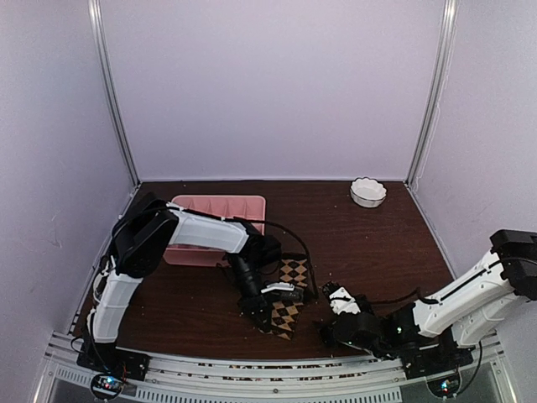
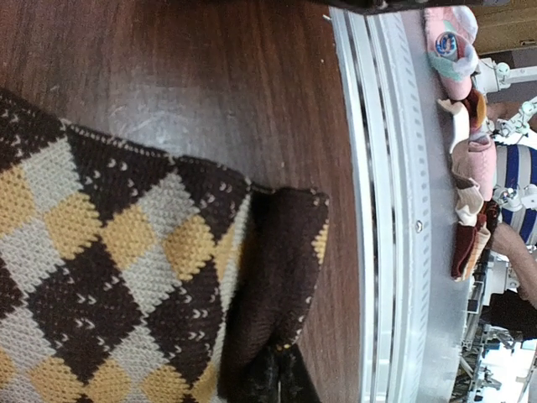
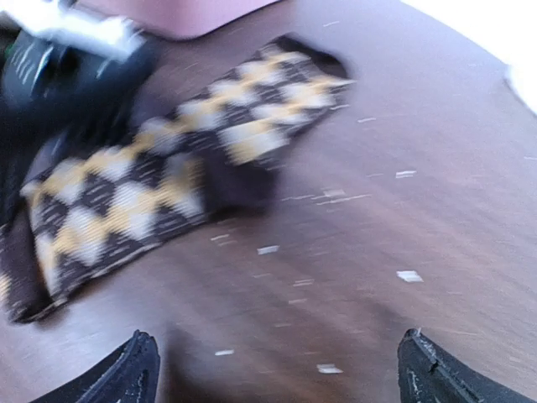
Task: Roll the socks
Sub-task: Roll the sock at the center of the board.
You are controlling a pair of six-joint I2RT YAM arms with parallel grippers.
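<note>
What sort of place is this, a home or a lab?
Probably a lab test booth: plain lilac walls box in a wooden table, and a left arm and right arm, bolted to a metal rail at its edge, flank a checkered sock.

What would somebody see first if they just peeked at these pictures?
The brown-and-tan checkered sock jumps out, lying in the middle of the dark table, with the left end effector pinching one folded edge. The right end effector is open, just right of the sock. Next come the pink tray at the back left and the little white bowl at the back right.
</note>
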